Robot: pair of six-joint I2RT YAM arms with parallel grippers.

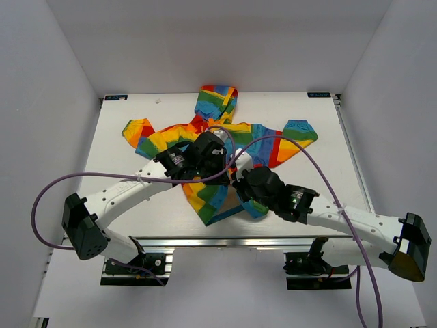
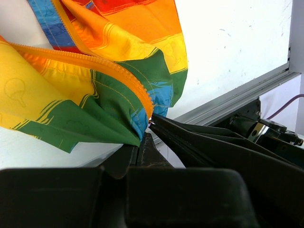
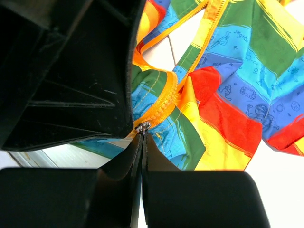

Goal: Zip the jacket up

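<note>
**Top external view.** The jacket (image 1: 270, 145) lies spread on the white table (image 1: 123, 205), its lower front lifted by the grippers. Its hood points to the far edge and its sleeves are spread to either side. Both arms reach inward over its lower front. The left gripper (image 1: 225, 168) and the right gripper (image 1: 240, 179) meet just beside each other above the bottom of the front opening. Their fingertips are hidden under the wrist housings, so this view does not show how the jaws stand.

**Left wrist view.** The left gripper (image 2: 144, 142) has its fingers pressed together, pinching the jacket (image 2: 71, 99) at the lower hem. The pinch sits at the bottom end of the orange zipper band (image 2: 95, 64). The fabric bunches in folds away from it. The right gripper (image 2: 153, 122) enters from the right as a dark wedge. Its tip touches the same end of the band. Beyond lie the table (image 2: 237, 42) and its metal edge rail (image 2: 237, 97).

**Right wrist view.** The right gripper (image 3: 142, 135) has its fingers closed flat against each other, nipping the small metal zipper pull (image 3: 142, 126) at their tips. The zipper band (image 3: 161, 102) curves up from there and parts into two open sides. The jacket (image 3: 232, 80) spreads to the right. The black body of the left gripper (image 3: 71, 76) fills the upper left, touching the fabric beside the pull.
</note>
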